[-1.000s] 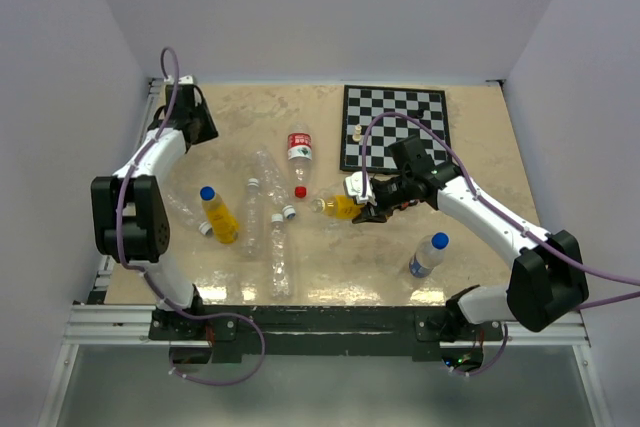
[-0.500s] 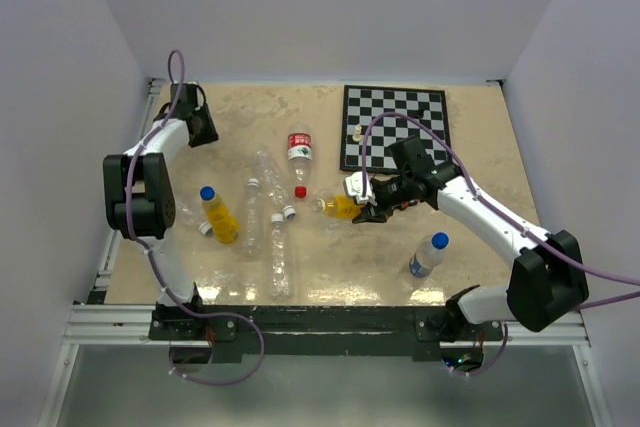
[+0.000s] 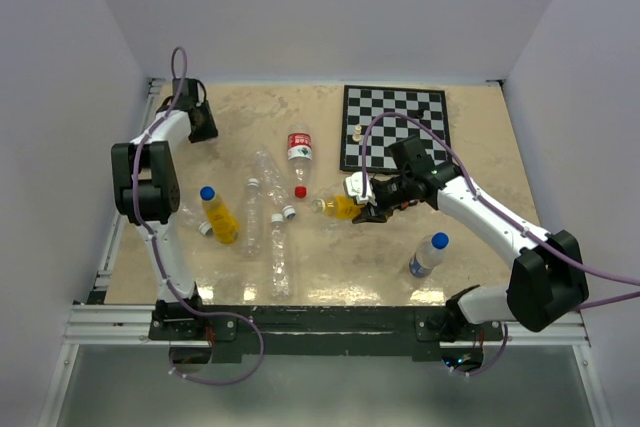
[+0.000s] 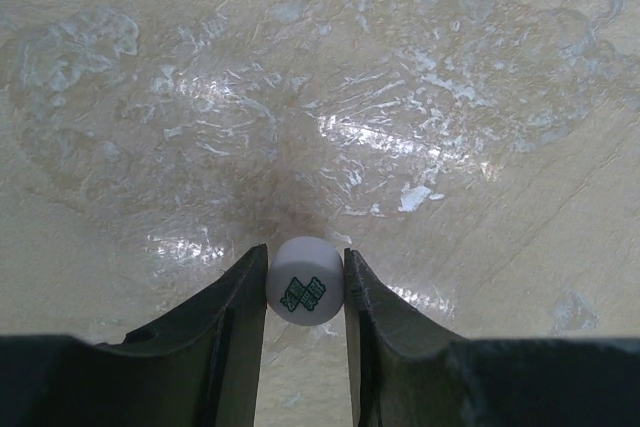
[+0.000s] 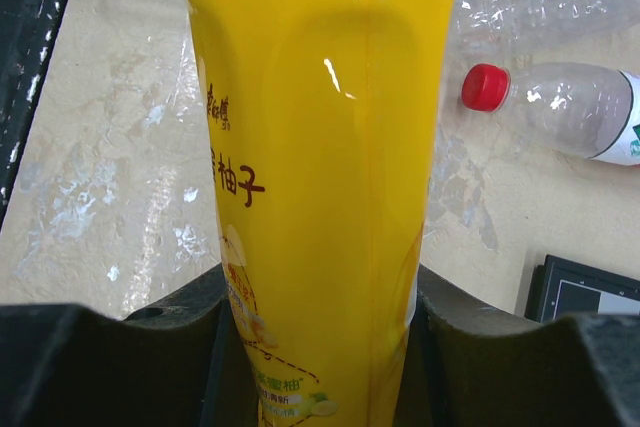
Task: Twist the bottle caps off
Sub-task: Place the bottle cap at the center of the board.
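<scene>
My left gripper (image 4: 306, 292) is shut on a small white bottle cap (image 4: 306, 280) with a green print, just above the table; from above it (image 3: 204, 127) sits at the back left corner. My right gripper (image 3: 370, 203) is shut on an orange-yellow bottle (image 3: 341, 207) lying with its neck to the left; that bottle (image 5: 320, 147) fills the right wrist view between the dark fingers (image 5: 470, 337). A second orange-yellow bottle (image 3: 221, 221) carries a blue cap (image 3: 207, 192). A clear labelled bottle (image 3: 426, 257) has a blue cap (image 3: 440, 240).
Several clear unlabelled bottles (image 3: 277, 247) lie mid-left, with white caps (image 3: 289, 213) on their necks. A red-capped bottle (image 3: 299, 147) lies behind them. A chessboard (image 3: 395, 127) with white pieces (image 3: 357, 132) lies at the back right.
My left arm has folded in toward the back left corner, its gripper staying there shut on the cap. The right arm and its bottle have not moved.
</scene>
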### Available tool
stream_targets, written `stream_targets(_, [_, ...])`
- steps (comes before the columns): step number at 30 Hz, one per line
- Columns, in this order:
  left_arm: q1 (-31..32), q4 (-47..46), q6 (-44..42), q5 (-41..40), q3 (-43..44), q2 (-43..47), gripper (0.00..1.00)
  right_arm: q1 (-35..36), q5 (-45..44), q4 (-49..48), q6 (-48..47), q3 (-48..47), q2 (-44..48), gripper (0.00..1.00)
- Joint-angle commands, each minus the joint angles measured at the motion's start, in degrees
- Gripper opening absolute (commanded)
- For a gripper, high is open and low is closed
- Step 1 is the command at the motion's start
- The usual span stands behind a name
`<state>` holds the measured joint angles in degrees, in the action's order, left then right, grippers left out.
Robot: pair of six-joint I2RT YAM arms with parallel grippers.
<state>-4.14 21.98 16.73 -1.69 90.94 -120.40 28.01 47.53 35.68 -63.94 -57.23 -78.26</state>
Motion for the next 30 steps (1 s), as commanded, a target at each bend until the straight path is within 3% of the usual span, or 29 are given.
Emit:
stream_targets(1, [-0.87, 0.26, -1.35, 1.25, 2.76, -0.80, 0.40, 0.12, 1.16, 0.09, -0.66, -0.42, 1.44, 0.00])
stream_targets(9, [-1.75, -0.97, -1.44, 4.85, 1.00, 3.50, 0.63, 0.20, 1.08, 0.09, -0.57, -0.42, 1.27, 0.00])
stream_targets(12, [-1.92, -1.32, -1.35, 6.00, 0.30, 6.39, 0.65, 0.11, 1.16, 0.00, -0.57, -0.42, 1.35, 0.00])
stream_targets(14, [-1.84, -2.63, -1.00, 7.14, -1.10, 10.52, 0.66, 0.12, 1.34, 0.18, -0.57, -0.51, 1.44, 0.00])
stream_targets(23, [-1.92, -14.40, 0.93, 15.74, -14.90, 32.22, 1.00, 0.12, 5.73, -1.57, 1.27, -0.25, 2.23, 0.00])
stream_targets(26, [-1.83, -18.18, 3.90, 20.92, -18.41, 38.91, 1.00, 0.20, 6.44, -4.30, 5.05, 0.10, 2.76, 0.00])
stream_targets(30, [-1.83, -29.16, 12.34, 38.57, -24.65, 43.84, 1.00, 0.12, 6.61, -7.90, 9.53, 0.37, 2.94, 0.00])
